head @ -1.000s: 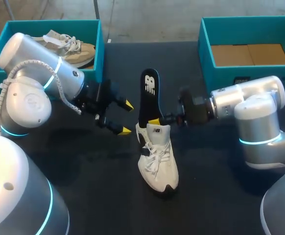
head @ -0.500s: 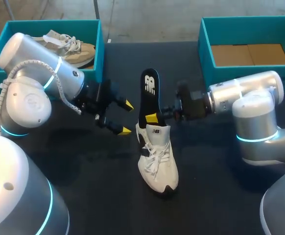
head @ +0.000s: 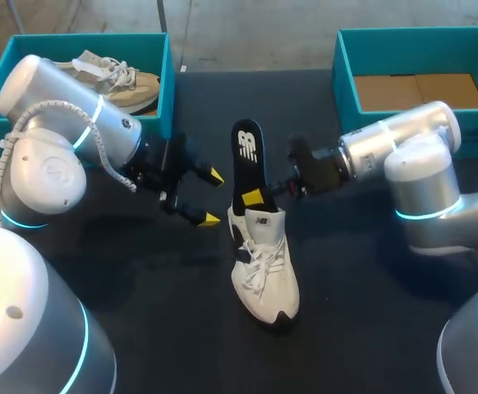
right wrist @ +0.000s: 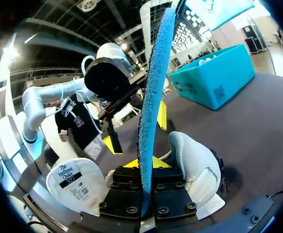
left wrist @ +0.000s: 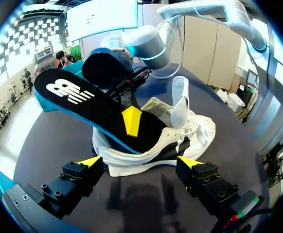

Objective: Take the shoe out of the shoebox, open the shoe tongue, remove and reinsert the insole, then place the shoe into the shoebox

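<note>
The right fingers (head: pixel 253 198) are clamped on the lower part of the insole (head: pixel 246 164), one on each face, and that narrow pinch is the first weak point. The insole slants back out of the shoe's heel end with most of its length above the grip, so it could pivot or slide out if it meets resistance. Its lower end sits in the opening of the shoe (head: pixel 264 263), just behind the raised tongue (left wrist: pixel 180 99); if that end catches inside, the insole may buckle rather than travel. The shoe stands free on the table (head: pixel 140 312) between the two arms with nothing holding it, so drag from the insole could lift, twist or topple it. The left fingers (left wrist: pixel 90 161) are spread wide and touch nothing, with the shoe's side just ahead of them. A careless advance there could knock the shoe or insole instead of steadying it. The tongue might also flop back across the opening. The shoebox (head: pixel 347 90) sits well apart, beyond the right arm.
</note>
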You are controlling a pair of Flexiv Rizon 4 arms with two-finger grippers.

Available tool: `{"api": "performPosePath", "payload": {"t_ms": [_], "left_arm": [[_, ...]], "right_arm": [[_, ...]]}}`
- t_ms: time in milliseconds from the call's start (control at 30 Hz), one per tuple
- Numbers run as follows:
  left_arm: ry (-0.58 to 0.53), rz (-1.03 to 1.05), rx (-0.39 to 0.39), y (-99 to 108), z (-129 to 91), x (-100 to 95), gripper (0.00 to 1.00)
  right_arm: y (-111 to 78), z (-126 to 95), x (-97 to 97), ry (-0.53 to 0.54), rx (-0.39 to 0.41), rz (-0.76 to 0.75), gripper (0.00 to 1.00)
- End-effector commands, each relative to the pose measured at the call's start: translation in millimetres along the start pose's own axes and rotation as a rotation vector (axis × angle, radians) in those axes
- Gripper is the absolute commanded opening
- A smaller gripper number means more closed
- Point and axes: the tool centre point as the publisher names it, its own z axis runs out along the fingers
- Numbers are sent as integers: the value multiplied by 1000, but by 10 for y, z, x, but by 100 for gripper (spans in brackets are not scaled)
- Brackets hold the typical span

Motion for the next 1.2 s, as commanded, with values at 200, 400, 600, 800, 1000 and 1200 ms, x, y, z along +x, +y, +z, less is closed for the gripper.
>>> {"api": "performPosePath", "payload": {"t_ms": [200, 400, 600, 800, 1000, 1200], "left_arm": [[-1, 0, -2, 2, 7, 2, 100], [-1, 0, -2, 2, 7, 2, 100], [-1, 0, -2, 2, 7, 2, 100], [-1, 0, -2, 2, 7, 2, 100], [-1, 0, -2, 2, 7, 2, 100], [-1, 0, -2, 2, 7, 2, 100]], "right_arm": [[-177, 67, 21, 30, 87, 59, 0], [-303, 74, 73, 31, 93, 86, 0], [-308, 58, 101, 17, 87, 83, 13], [-158, 46, 121, -5, 83, 39, 29], [-44, 36, 78, -11, 83, 7, 29], [83, 25, 25, -12, 72, -24, 27]]}}
